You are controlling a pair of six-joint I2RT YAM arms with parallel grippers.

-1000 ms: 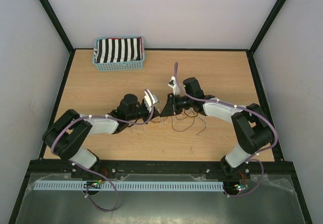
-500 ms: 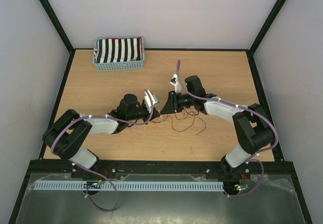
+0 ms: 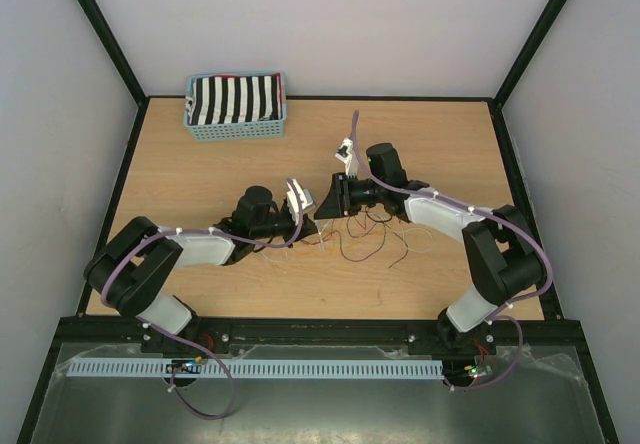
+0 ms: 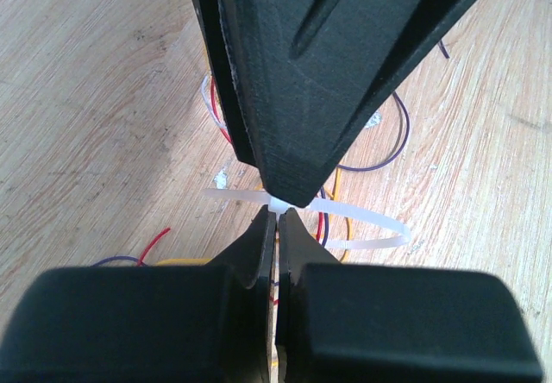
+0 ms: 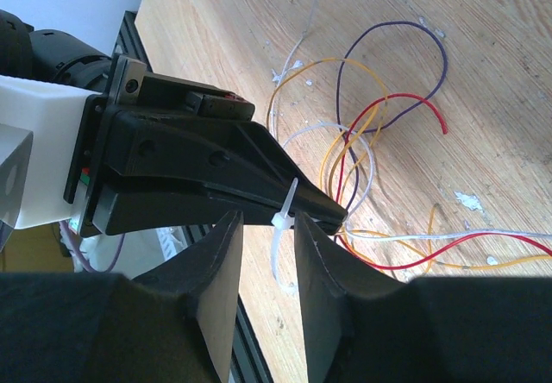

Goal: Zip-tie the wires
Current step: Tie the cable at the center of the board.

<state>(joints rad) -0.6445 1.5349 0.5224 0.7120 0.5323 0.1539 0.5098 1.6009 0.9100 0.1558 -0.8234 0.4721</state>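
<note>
A striped cloth is sitting in the blue basket (image 3: 236,122), well apart from the zip tie (image 4: 345,219). The left gripper (image 4: 276,228) is clenching the zip tie, which is looping around the wires (image 5: 362,154) lying beside it on the table (image 3: 200,179).

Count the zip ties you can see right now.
1: a white zip tie looped around the wires, pinched between the left gripper tips mid-table. Others may be hidden under the arms.

wires (image 3: 365,234) on table (image 3: 200,174), basket (image 3: 237,105) far-left behind.
</note>
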